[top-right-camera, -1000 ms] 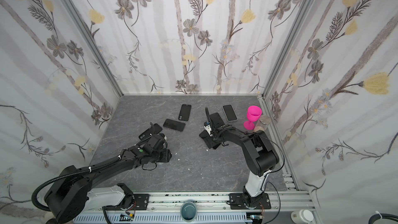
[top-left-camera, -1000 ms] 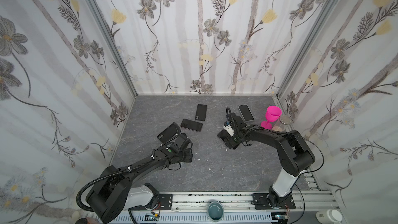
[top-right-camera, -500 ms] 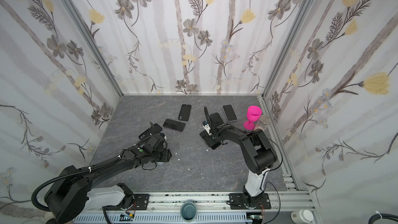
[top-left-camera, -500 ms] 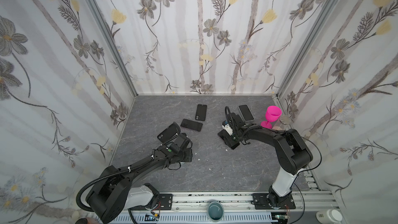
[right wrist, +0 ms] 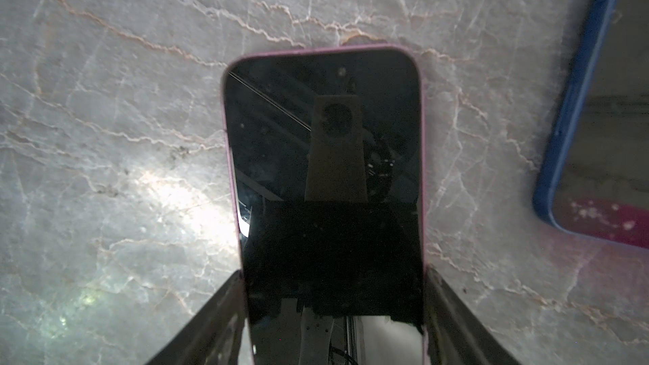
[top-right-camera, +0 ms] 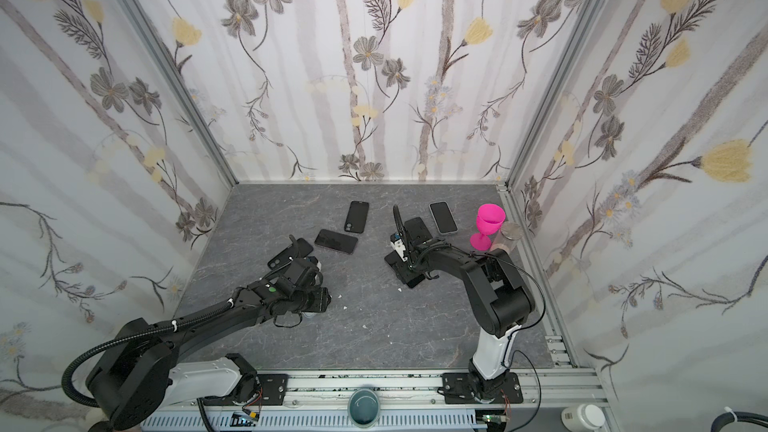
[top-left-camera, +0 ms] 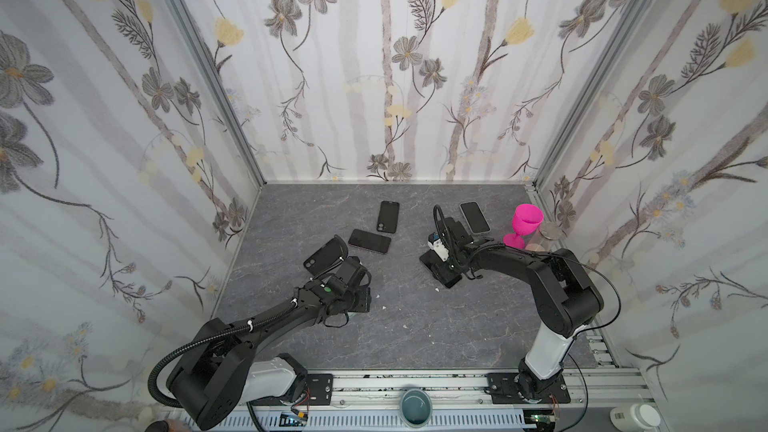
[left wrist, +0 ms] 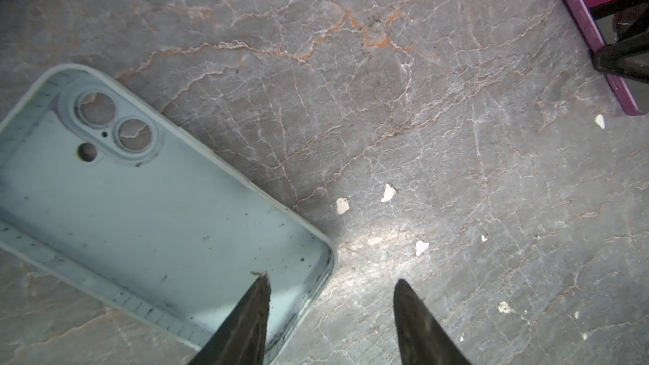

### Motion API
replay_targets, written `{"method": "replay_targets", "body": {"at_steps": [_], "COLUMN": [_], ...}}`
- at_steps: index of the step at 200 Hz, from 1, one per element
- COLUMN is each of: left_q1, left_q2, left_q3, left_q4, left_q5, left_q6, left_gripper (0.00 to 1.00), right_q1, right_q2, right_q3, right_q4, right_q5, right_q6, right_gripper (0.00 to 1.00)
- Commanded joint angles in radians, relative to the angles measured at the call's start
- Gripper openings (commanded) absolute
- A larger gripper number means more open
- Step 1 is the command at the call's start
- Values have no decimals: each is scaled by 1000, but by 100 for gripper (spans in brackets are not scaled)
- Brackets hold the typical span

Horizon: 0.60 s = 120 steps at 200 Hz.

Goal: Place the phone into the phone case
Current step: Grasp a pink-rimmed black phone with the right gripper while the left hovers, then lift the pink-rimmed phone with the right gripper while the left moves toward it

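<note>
Barely begun. Pinches pink-rimmed, black-screened phone by its long edges with right gripper, flat on grey marble table, apart from empty pale-blue soft case. Holds left gripper agape, astride case's end rim. Leaves lifting, carrying, seating.

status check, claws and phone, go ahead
Left claw open astride rim of empty case. Right claw shut on phone, flat on table. Only white flecks between.

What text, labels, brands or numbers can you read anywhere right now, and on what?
No readable text in any view.
Light blue phone case: only unnumbered tick marks along its inner rim.
Pink-edged phone: dark screen, reflections only.
Blue-edged phone: nothing legible.
</note>
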Motion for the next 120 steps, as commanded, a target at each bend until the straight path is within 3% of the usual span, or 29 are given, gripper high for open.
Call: {"method": "replay_targets", "body": {"at_steps": [1,120], "left_q1": [0,-4], "left_q2": [-4,74], "left_q3": [16,-7], "left_q4": [9,-74], "left_q5": [-8,97], "left_q6": [-9,-135], "left_gripper": [56,59], "right_q1": [6,6], "right_q2": [-7,5], "right_q3": [-14,-15], "right_q4": [-54,-55], "right_q5": [-10,3], "right_q6": [-9,-1], "right_gripper": [52,56]}}
